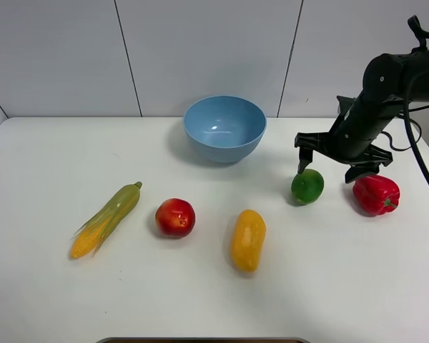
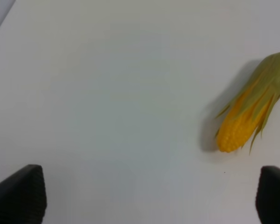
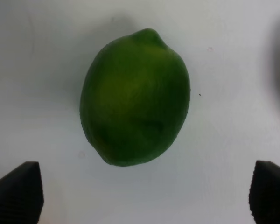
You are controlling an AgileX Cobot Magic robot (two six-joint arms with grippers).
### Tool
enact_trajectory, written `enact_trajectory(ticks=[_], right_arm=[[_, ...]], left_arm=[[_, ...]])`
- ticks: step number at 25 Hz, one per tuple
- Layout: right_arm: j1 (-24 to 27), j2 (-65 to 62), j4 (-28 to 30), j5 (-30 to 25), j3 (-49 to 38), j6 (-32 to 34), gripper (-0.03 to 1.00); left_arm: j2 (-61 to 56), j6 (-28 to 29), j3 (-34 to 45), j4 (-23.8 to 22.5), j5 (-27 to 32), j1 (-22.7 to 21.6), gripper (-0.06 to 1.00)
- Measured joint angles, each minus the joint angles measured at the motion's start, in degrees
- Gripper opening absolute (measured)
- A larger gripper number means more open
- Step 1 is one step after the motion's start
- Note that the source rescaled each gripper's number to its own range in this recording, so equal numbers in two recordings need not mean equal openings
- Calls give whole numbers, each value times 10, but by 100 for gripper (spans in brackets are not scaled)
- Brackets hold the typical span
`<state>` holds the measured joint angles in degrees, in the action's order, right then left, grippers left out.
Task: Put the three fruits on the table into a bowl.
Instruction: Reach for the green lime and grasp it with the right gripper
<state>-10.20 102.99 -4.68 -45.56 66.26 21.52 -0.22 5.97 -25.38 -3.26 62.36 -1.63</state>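
Observation:
The green lime [image 1: 307, 186] lies on the white table [image 1: 200, 300] at the right; it fills the right wrist view [image 3: 135, 98]. My right gripper [image 1: 332, 169] is open, just behind and above the lime, with its fingertips apart on either side [image 3: 144, 193]. The red apple [image 1: 175, 217] and the yellow-orange mango [image 1: 248, 239] lie at the middle front. The light-blue bowl [image 1: 224, 146] stands empty at the back centre. My left gripper [image 2: 145, 196] is open and empty over bare table; it does not show in the exterior high view.
A red bell pepper [image 1: 376, 194] lies right of the lime, close under my right gripper's outer finger. A corn cob [image 1: 107, 218] lies at the front left and shows in the left wrist view [image 2: 252, 112].

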Motion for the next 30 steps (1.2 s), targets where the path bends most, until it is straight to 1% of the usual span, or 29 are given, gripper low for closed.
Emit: enact_trajectory(ticks=[9, 14, 21, 30], right_arm=[[0, 39, 15, 40, 0, 0, 95], [0, 65, 15, 46, 0, 0, 95], [0, 81, 15, 87, 0, -2, 95], [0, 119, 15, 90, 0, -6, 95]], left_arm=[[0, 0, 0, 0, 0, 0, 100], [0, 0, 0, 0, 0, 0, 100], [0, 0, 0, 0, 0, 0, 100], [0, 0, 0, 0, 0, 0, 100]])
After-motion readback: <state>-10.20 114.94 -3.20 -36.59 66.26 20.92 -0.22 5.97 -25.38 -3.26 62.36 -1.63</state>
